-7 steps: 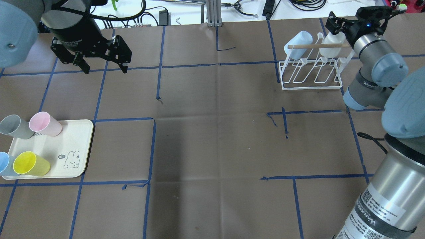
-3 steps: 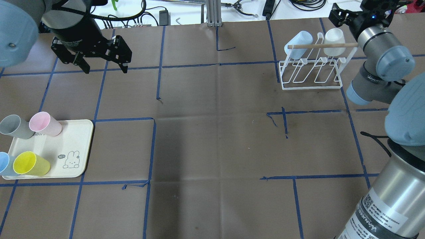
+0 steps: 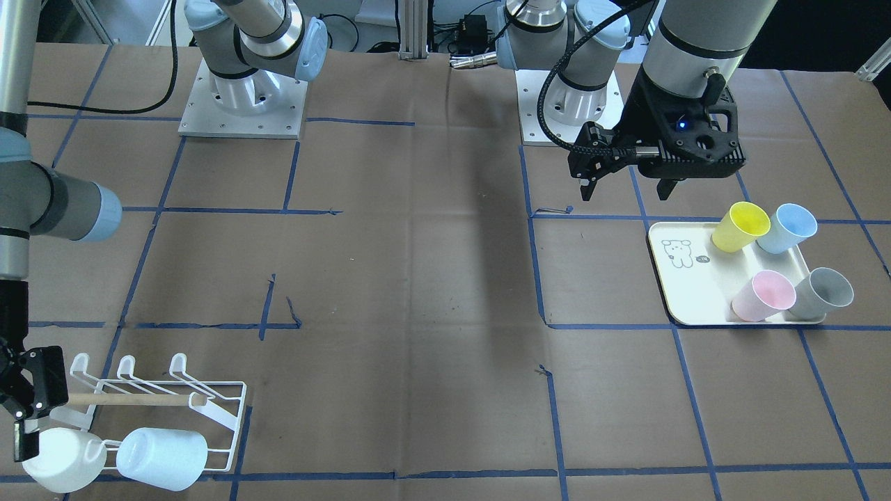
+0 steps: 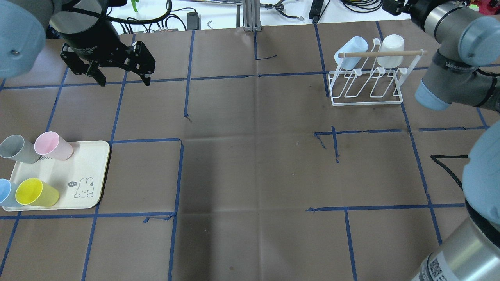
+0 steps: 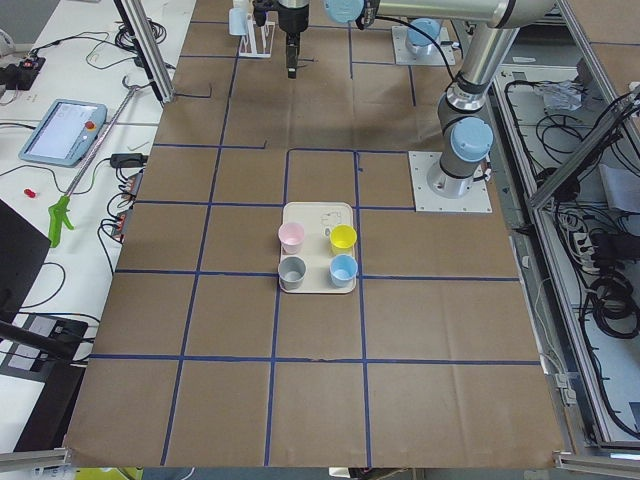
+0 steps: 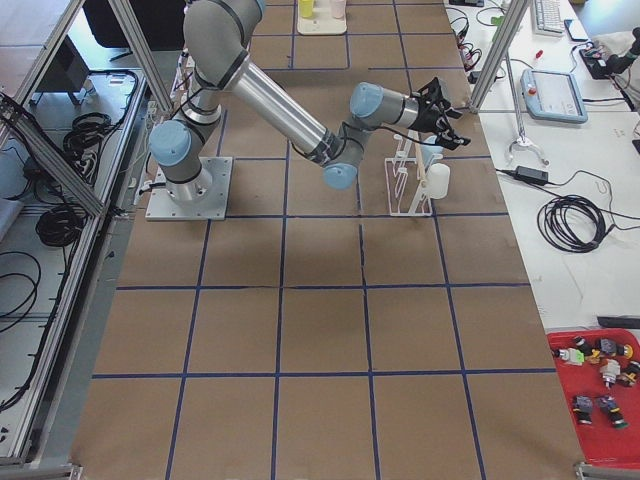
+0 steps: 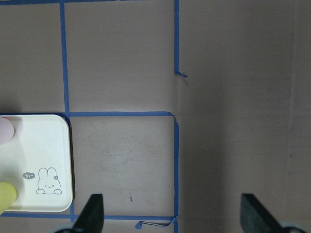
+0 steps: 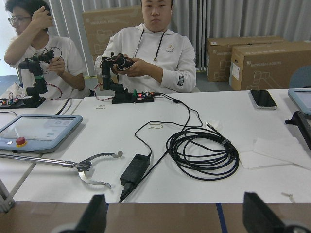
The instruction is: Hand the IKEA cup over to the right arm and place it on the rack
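Toward the counter's far right corner, a white plastic cup [image 4: 391, 50] rests on the small white wire rack [image 4: 366, 103].

It sits tilted on a prong at the rack's right end, with a pale blue plastic cup [image 4: 351, 47] on the prongs just beside it and a light wooden dowel [image 4: 381, 54] running across the rack. The right arm's black two-finger hand [image 8: 175, 216] is held over the counter's far edge, apart from the white cup, its fingers [image 8: 95, 216] spread wide and holding nothing. The left arm's black two-finger hand [image 4: 125, 80] hangs near the far left corner, likewise splayed and empty. Near the left edge, a cream rectangular tray with a rabbit drawing [image 4: 78, 164] carries a pink cup [image 4: 52, 145], a grey cup [image 4: 17, 148], a yellow cup [image 4: 36, 192] and a blue cup [image 4: 6, 193], all standing mouth up.
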Available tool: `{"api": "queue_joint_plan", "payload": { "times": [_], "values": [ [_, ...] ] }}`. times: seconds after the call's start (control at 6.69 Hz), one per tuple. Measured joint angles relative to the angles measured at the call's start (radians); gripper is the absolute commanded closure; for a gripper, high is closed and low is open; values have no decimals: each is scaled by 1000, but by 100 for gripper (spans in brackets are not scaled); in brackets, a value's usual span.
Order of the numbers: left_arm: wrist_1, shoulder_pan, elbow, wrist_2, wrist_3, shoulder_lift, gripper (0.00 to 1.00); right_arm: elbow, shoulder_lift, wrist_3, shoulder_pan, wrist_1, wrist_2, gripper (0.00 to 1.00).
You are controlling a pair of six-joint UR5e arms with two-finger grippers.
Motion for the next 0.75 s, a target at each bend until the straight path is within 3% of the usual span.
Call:
{"api": "queue_joint_plan", "payload": {
  "times": [0.75],
  "values": [
    [0, 0, -1, 0, -1, 2, 1, -16, -317, 9, 158, 915, -226, 0]
  ]
}}
